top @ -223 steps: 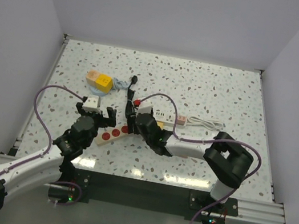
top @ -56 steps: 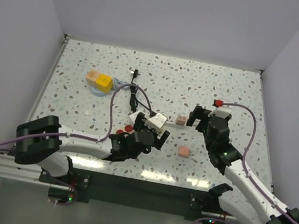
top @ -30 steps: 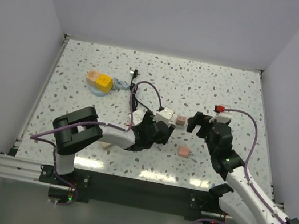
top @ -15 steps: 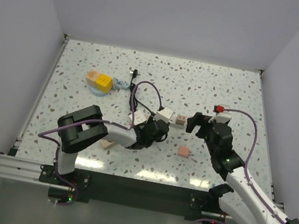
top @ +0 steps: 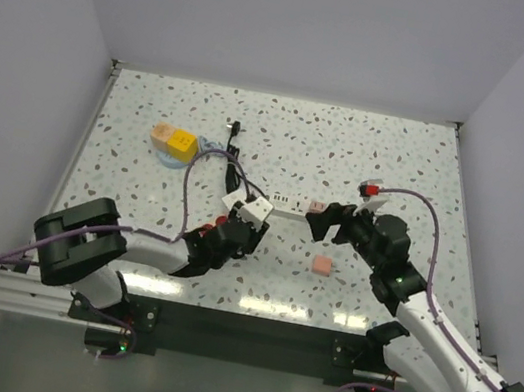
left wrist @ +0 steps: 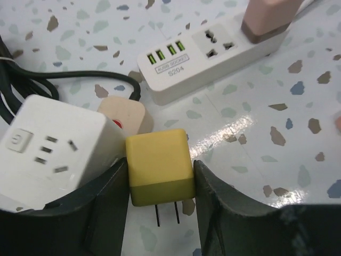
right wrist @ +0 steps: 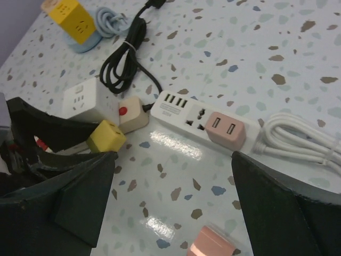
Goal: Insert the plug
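My left gripper (left wrist: 160, 184) is shut on a yellow cube plug (left wrist: 159, 162), one finger on each side and its two prongs pointing back toward the camera. It hovers just short of the white power strip (left wrist: 213, 53), which lies on the table with a free socket beside a pink adapter (left wrist: 266, 18) plugged into it. In the top view the left gripper (top: 242, 221) is left of the strip (top: 286, 203). My right gripper (right wrist: 175, 160) is open over bare table near the strip (right wrist: 200, 117), holding nothing. The yellow plug (right wrist: 106, 136) shows at its left.
A white cube socket (left wrist: 53, 141) and a beige block with a red dot (left wrist: 125, 114) press against the left gripper. A loose pink adapter (right wrist: 213, 242), a coiled white cable (right wrist: 298, 138), a black cable (right wrist: 128, 64) and a yellow cube (top: 178, 144) lie around.
My left gripper has closed on the yellow plug and moved to the right, toward the white strip. The right gripper has shifted right.
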